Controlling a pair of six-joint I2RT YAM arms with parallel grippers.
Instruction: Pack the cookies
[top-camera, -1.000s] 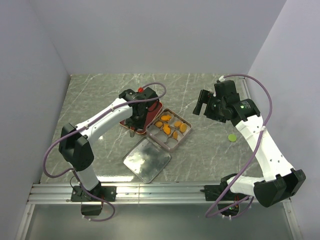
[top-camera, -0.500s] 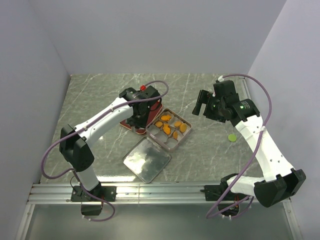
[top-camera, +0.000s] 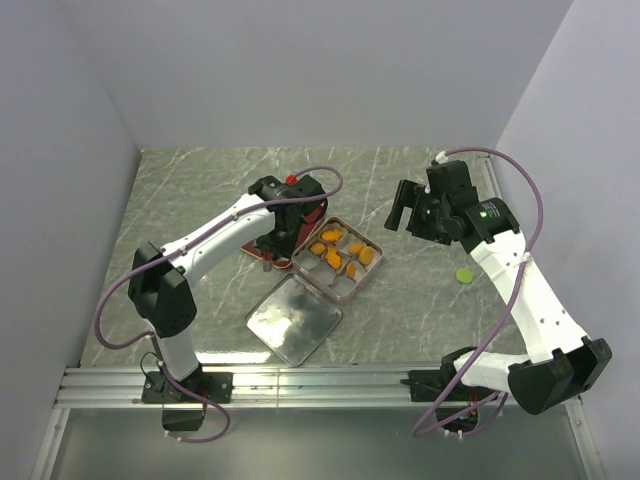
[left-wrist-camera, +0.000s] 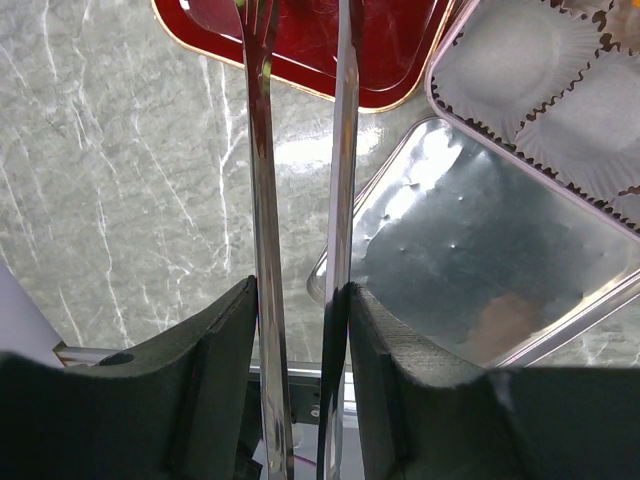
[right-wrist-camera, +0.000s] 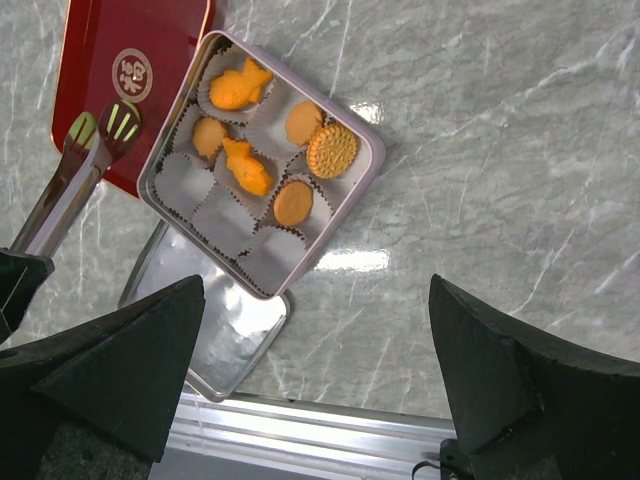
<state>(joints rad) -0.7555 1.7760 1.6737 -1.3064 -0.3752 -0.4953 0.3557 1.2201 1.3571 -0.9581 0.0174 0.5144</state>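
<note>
Left pincer (left-wrist-camera: 300, 310), clamped on tongs (left-wrist-camera: 343, 150), stays over red tray (right-wrist-camera: 150, 30), seemingly nipping a green cookie (right-wrist-camera: 85, 128); tin (right-wrist-camera: 375, 150) next; right pincer (right-wrist-camera: 318, 330) gapes empty.

**A:** How many orange cookies (right-wrist-camera: 247, 165) are in the tin (right-wrist-camera: 300, 88)?

**B:** Six. Two are fish-shaped and four are round. Three paper cups (right-wrist-camera: 225, 215) in it sit empty.

**A:** Any green ones?

**B:** One green cookie (top-camera: 465, 274) lies on the counter (top-camera: 200, 190), well to the right of the tin. Something green also shows at the tips of the tongs (right-wrist-camera: 60, 190), left of the tin, but I cannot count it.

**A:** And the rest?

**B:** One pair of tongs, one red tray (right-wrist-camera: 110, 40) left of the tin, and one silver lid (top-camera: 293, 320) on the tin's near side. One tin in all.
</note>
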